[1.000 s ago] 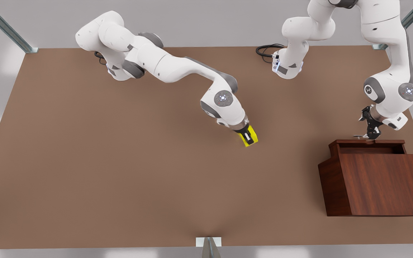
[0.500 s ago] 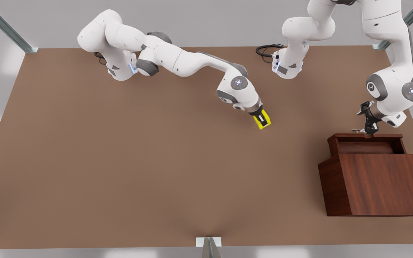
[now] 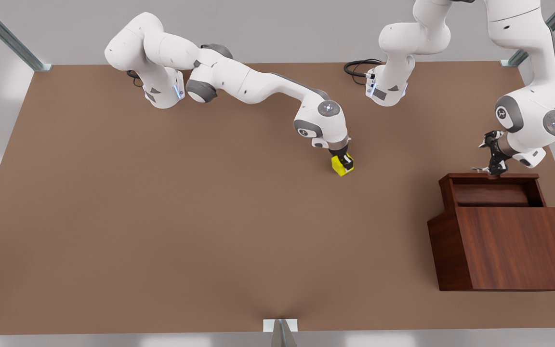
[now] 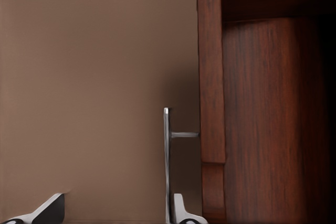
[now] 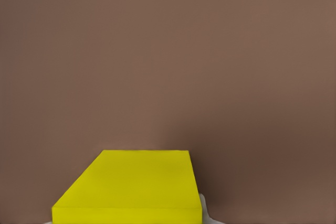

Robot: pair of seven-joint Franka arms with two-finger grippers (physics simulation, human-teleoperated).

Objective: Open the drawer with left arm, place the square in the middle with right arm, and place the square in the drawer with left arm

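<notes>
The square [image 3: 338,166] is a small yellow cube, and my right gripper [image 3: 344,162] is shut on it just above or on the brown tabletop, near the middle [image 3: 306,193]. In the right wrist view the square [image 5: 131,187] sits close between the fingers. The dark wood drawer [image 3: 492,195] stands partly pulled out of the cabinet [image 3: 508,246] at the front view's right. My left gripper [image 3: 495,168] is at the drawer's front, fingers spread. The silver handle [image 4: 166,166] lies between the fingers, against one fingertip [image 4: 181,211].
Both arm bases stand along the table's far edge, with a black cable [image 3: 359,66] beside one. Metal frame posts [image 3: 281,332] rise at the near edge and back corners. Open tabletop spreads across the front view's left.
My right gripper carried the square toward the front view's right and back, then lowered it. The drawer slid farther out as my left gripper moved away from the cabinet.
</notes>
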